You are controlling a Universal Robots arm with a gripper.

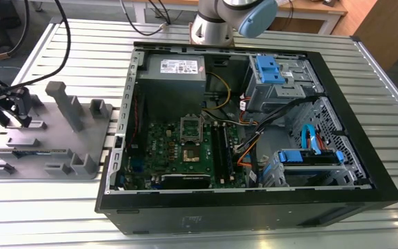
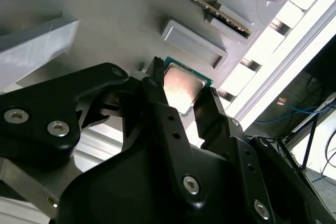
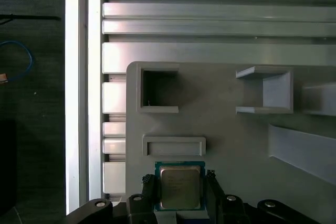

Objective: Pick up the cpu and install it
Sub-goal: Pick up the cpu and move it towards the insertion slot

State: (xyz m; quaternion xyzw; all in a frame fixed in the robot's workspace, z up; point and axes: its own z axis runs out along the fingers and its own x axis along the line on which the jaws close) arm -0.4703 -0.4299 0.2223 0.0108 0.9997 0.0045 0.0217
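so far only the pickup is under way. the gripper (image 1: 14, 120) is hovering over the grey fixture (image 1: 54, 142), at nine o'clock of the case (image 1: 254, 207) in the exterior view. in both wrist views its jaws are gripping the cpu (image 3: 180, 187) by opposite edges, set barely wider than the chip, which is sitting on or just above the fixture. the socket (image 1: 190, 150) is lying open and bare, so carrying and seating are waiting to be done.

Slatted metal table (image 1: 40, 218) with grey fixture plate (image 1: 52, 139), computer case (image 1: 254, 208)
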